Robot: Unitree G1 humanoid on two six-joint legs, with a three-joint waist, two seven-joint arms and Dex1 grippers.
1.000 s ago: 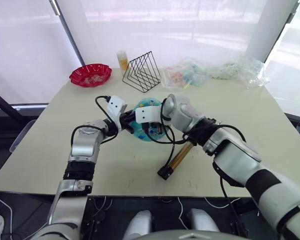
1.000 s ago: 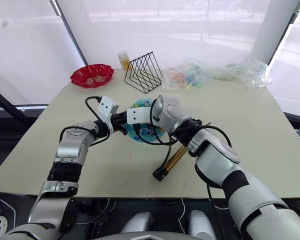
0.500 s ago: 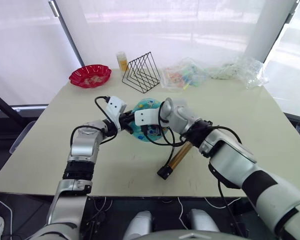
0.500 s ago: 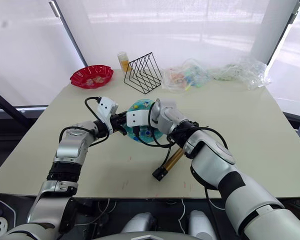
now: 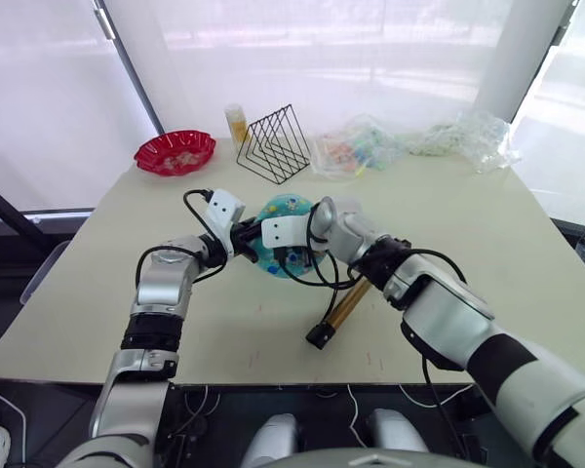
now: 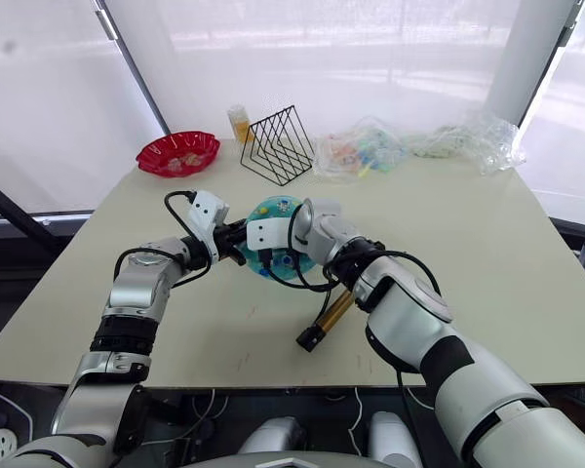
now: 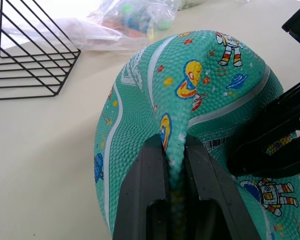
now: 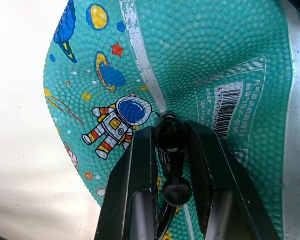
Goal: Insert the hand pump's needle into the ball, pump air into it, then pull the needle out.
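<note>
Right gripper (image 8: 171,150) — hose fitting (image 8: 169,136) pressed against ball (image 7: 200,95).

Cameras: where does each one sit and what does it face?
Head stereo pair: looks down and forward over both arms at the table, the ball and the hand pump.
Left wrist: along the left hand, pinching a fold of the ball.
Right wrist: along the right hand, holding the hose fitting at the ball.
All views share the ball.
</note>
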